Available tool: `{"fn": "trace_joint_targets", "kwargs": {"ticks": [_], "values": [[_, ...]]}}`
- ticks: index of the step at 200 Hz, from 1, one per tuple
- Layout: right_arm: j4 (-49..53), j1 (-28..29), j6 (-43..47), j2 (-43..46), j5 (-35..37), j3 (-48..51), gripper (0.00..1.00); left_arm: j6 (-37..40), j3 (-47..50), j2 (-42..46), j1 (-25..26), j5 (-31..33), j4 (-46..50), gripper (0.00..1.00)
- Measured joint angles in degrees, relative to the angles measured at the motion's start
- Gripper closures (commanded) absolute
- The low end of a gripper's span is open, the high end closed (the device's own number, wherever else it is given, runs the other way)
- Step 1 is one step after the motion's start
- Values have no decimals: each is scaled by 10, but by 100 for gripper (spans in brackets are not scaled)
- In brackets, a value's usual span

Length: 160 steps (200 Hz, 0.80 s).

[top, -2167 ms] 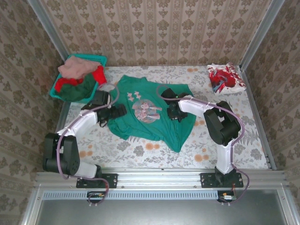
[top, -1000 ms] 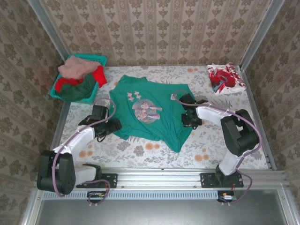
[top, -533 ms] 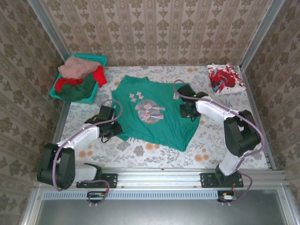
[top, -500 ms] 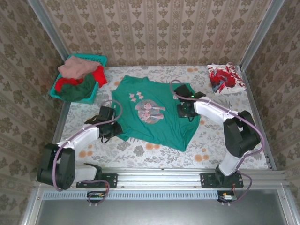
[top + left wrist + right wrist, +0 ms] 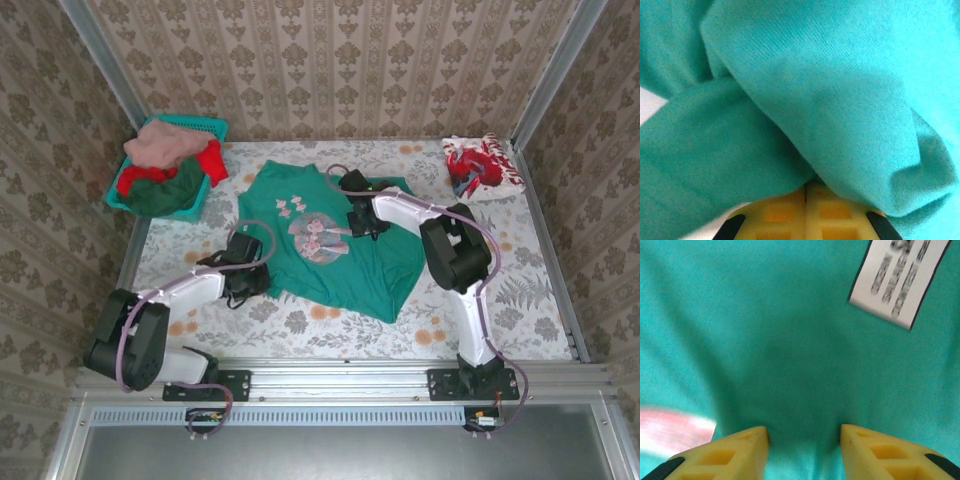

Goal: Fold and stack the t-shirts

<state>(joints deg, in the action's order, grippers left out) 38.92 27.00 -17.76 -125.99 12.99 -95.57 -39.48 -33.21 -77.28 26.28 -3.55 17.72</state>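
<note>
Pinching the near-left edge of the teal-green t-shirt [image 5: 340, 270], the left jaws are pressed together on a bunched fold of its cloth. In the left wrist view the fabric rolls over the yellow fingertips [image 5: 777, 216]. The left arm [image 5: 190, 290] lies low along the tabletop [image 5: 515, 247], with its jaws at the shirt's near-left corner.

The shirt itself is spread fairly flat in the middle of the tabletop, with its pale pink chest print [image 5: 318, 232] facing up.

Farther in, the right arm [image 5: 410, 212] reaches over the shirt's far-right part. The right jaws are spread, hovering above bare teal cloth with nothing between them. A white label [image 5: 900, 275] lies just beyond them, and a sliver of the print shows to one side.

At the far edge, a red-and-white t-shirt [image 5: 483, 166] sits folded in the right corner. The teal basket [image 5: 205, 123] in the left corner holds salmon-pink [image 5: 165, 143], red [image 5: 210, 160] and dark green [image 5: 160, 195] shirts, all crumpled.

As I judge it, the teal shirt's fold is only starting: one side is gripped and the other is not yet. The next move calls for the right jaws to drop onto the cloth and close on an edge or seam that matches the left grip. Both arms would then need to lift and carry across together so the fold lands straight. Most of the task looks to be ahead, with three shirts waiting in the basket.
</note>
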Motion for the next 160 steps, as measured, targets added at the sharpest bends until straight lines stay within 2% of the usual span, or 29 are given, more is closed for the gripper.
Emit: {"fn": "trace_joint_targets", "kwargs": {"ticks": [26, 67, 106, 147, 150, 160], "values": [[43, -26, 16, -57, 27, -101, 53, -18, 14, 44, 26, 6, 39, 100], [117, -67, 38, -148, 54, -261, 53, -52, 21, 188, 61, 23, 129, 100], [191, -92, 56, -245, 54, -443, 51, -90, 21, 275, 102, 26, 196, 100], [215, -112, 61, -267, 3, -492, 47, -141, 27, 290, 203, 22, 206, 100], [215, -114, 61, -266, -1, -492, 46, -145, 27, 289, 210, 22, 205, 95], [216, -118, 61, -266, -14, -492, 45, -154, 27, 285, 227, 18, 202, 62]]}}
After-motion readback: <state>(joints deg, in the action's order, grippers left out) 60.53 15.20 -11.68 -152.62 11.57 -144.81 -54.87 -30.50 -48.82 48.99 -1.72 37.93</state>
